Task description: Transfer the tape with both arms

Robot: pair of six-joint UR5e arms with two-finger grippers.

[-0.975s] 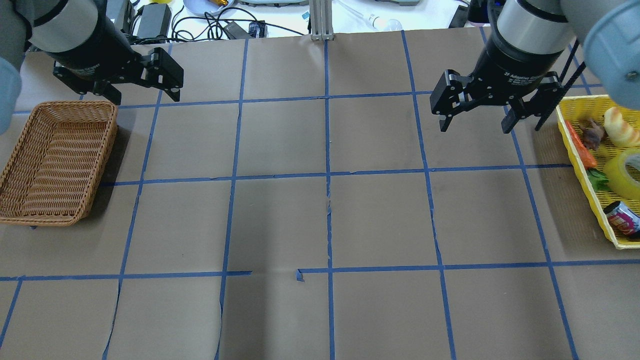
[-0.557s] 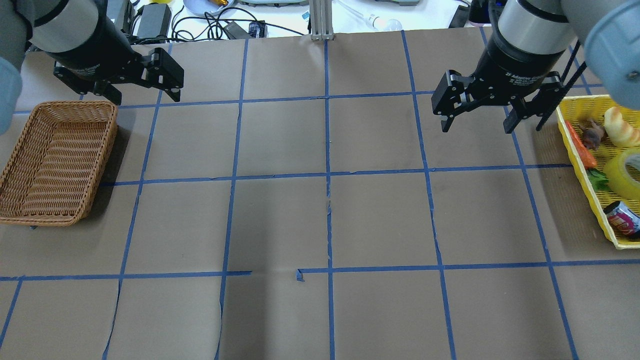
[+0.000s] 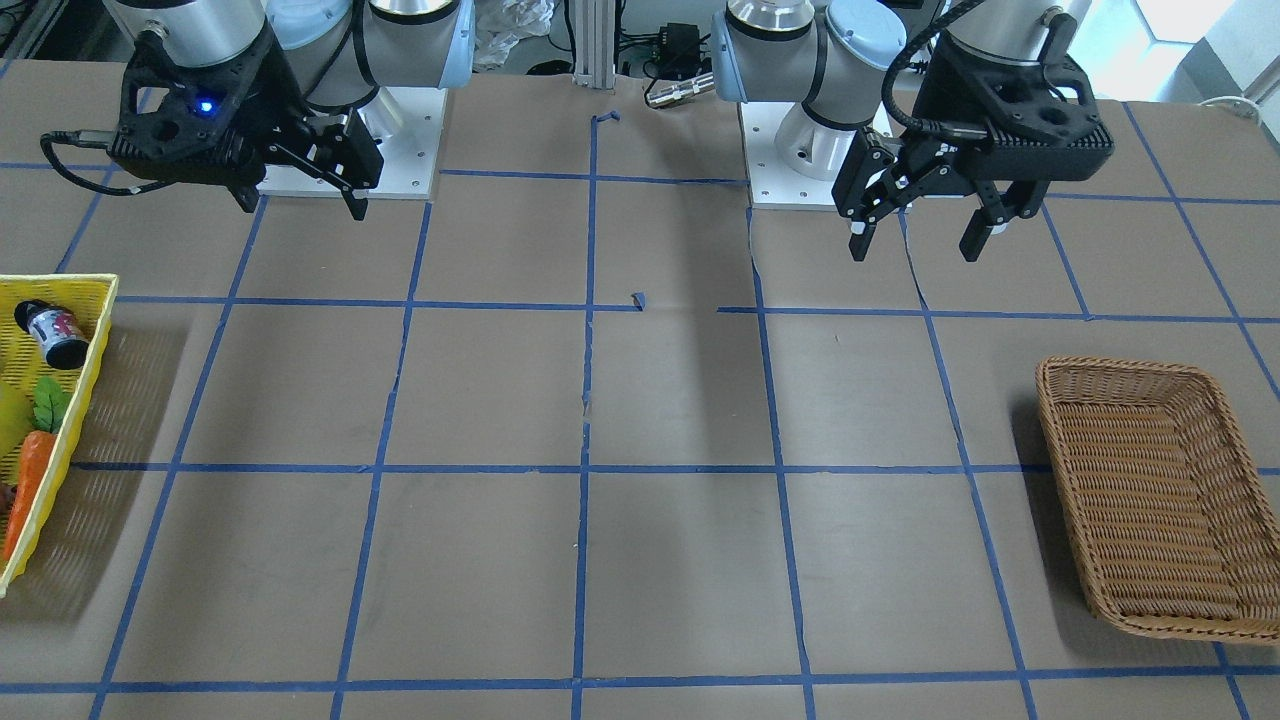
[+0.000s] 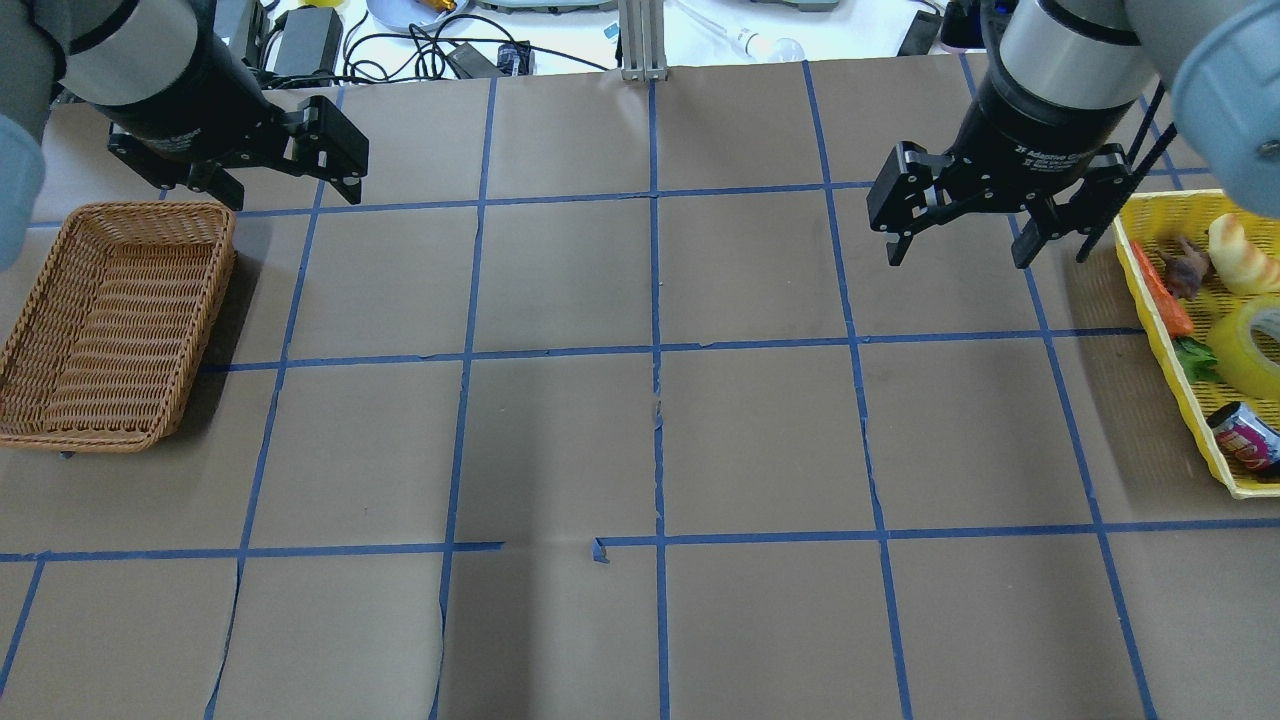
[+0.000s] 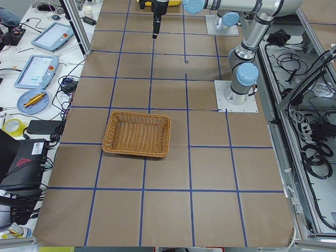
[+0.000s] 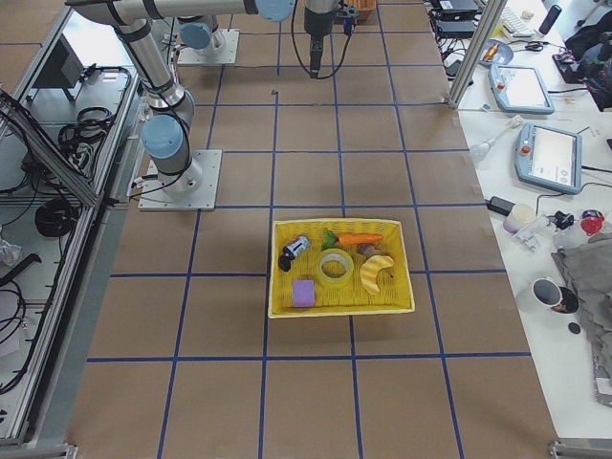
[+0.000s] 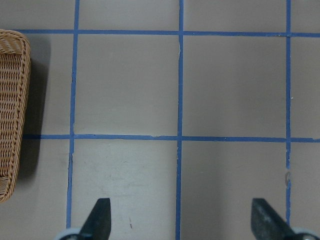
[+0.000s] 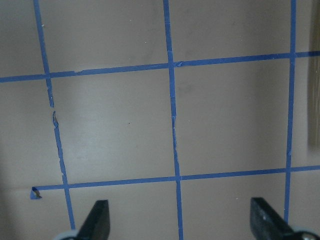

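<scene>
The tape [image 4: 1250,345], a yellow translucent roll, lies flat in the yellow basket [image 4: 1170,345] at the table's right end; it also shows in the exterior right view [image 6: 335,268]. My right gripper [image 4: 958,258] is open and empty, held above the table to the left of that basket. It points straight down in the right wrist view [image 8: 180,220], with only paper and blue lines under it. My left gripper [image 4: 290,195] is open and empty, above the table to the right of the wicker basket [image 4: 150,207]. Its wrist view [image 7: 181,220] shows the wicker basket's edge [image 7: 12,100] at the left.
The yellow basket [image 6: 339,313] also holds a carrot [image 6: 360,238], a bread piece [image 6: 376,271], a small can [image 6: 295,251] and a purple block [image 6: 304,293]. Cables and devices lie beyond the table's far edge [image 4: 430,45]. A metal post [image 4: 645,40] stands at the far middle.
My right gripper has shifted slightly to the right, toward the yellow basket. The left gripper has not moved. Both stay open.
</scene>
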